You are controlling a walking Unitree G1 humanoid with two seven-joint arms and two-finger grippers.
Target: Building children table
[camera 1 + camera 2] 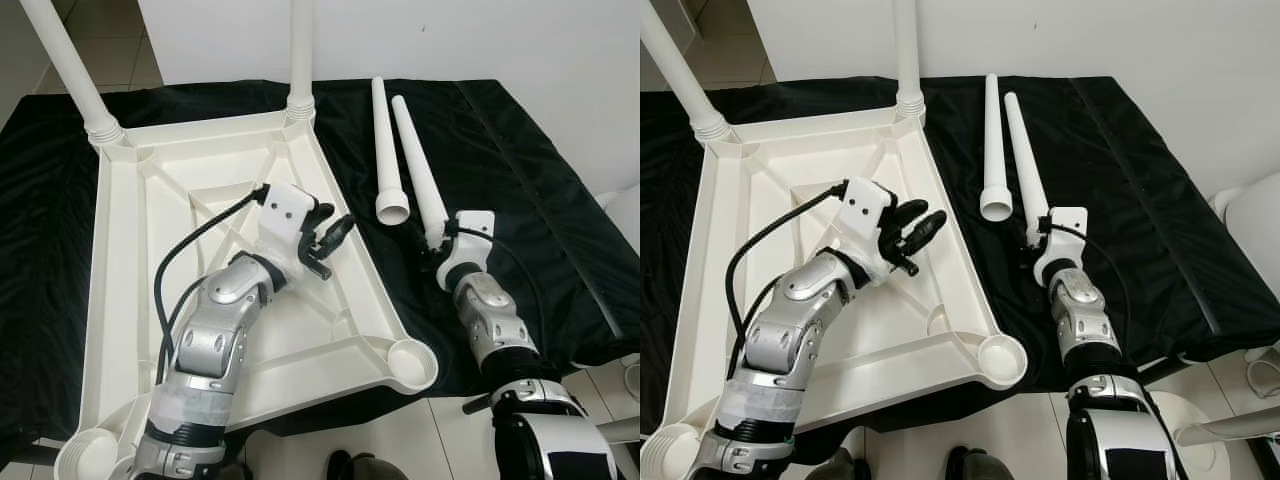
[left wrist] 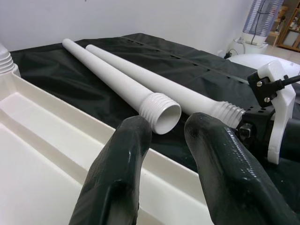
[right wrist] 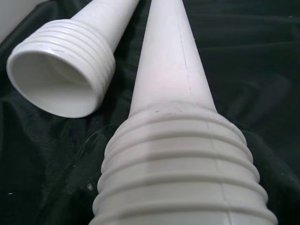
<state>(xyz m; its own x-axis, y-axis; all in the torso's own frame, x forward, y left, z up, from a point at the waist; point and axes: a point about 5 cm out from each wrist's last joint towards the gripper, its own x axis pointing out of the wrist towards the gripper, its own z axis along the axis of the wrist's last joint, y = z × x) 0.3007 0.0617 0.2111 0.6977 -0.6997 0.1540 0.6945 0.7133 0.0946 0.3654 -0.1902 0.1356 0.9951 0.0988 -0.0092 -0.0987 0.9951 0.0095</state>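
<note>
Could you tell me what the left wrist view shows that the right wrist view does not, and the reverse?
Left wrist view: the left gripper with its black fingers apart over the upturned tabletop's rim, and the right gripper at the threaded end of the farther leg. Right wrist view: a close look at that leg's thread ridges, where fine lines show. Both: the two loose white legs lying side by side on the black cloth, including the nearer leg with its open threaded mouth.
</note>
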